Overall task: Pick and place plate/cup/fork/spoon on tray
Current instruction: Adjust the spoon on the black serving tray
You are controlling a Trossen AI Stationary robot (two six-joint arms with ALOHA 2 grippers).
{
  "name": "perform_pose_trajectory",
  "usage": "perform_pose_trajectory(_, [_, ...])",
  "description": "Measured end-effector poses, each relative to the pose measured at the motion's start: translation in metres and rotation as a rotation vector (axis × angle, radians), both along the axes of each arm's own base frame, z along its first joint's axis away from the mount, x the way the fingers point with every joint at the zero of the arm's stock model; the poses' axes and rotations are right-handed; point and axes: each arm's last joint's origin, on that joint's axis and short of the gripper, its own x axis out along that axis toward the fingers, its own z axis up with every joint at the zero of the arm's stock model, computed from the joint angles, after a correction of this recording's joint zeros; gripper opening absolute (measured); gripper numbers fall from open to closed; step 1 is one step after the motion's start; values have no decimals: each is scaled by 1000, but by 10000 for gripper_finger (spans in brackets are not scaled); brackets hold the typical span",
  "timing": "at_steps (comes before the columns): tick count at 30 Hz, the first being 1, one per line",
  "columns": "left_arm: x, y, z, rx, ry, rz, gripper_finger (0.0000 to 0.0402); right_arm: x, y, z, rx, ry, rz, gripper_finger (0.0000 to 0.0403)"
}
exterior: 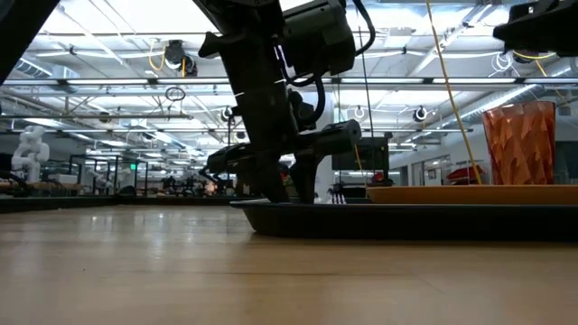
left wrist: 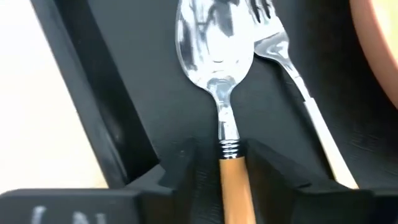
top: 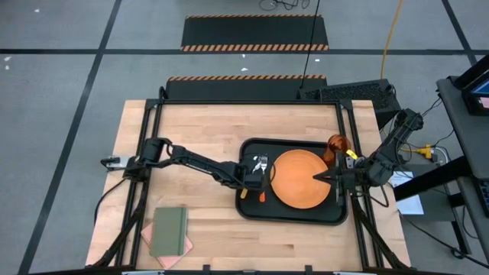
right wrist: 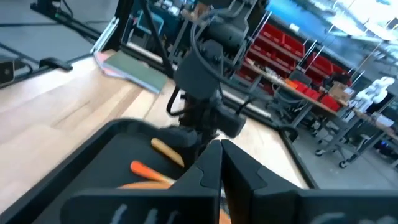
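The left claw (left wrist: 231, 180) grips the spoon (left wrist: 217, 74) beside the fork (left wrist: 292, 74) in the tray (top: 294, 218); the right claw (right wrist: 221, 162) is closed, empty.

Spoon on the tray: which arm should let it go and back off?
Left. The left gripper straddles the orange-handled silver spoon over the black rectangular tray, beside the fork. The right gripper, fingers together, sits over the round orange plate.

The black tray (top: 252, 210) held the round orange plate (top: 300, 179). The amber cup (top: 336, 145) stood upright at the tray's far right corner. The spoon (left wrist: 217, 68) and fork (left wrist: 292, 74) lay side by side left of the plate.
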Motion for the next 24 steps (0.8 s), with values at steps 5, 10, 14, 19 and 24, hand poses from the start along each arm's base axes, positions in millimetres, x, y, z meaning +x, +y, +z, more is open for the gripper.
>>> perform_pose_trajectory(5, [0, 0, 0, -11, -10, 18, 84, 1, 1, 6, -4, -46, 7, 0])
perform_pose_trajectory(10, [1, 0, 1, -31, -35, 57, 53, 1, 1, 6, -9, -48, 7, 0])
perform_pose_trajectory(14, [2, 4, 0, -48, -48, 107, 52, 1, 1, 6, -11, -49, 8, 0])
perform_pose_trajectory(19, [3, 12, 0, -80, -69, 173, 54, 1, 1, 6, -11, -49, 8, 0])
perform_pose_trajectory(24, [7, 16, 7, -98, -96, 190, 55, 1, 1, 6, -16, -49, 9, 0])
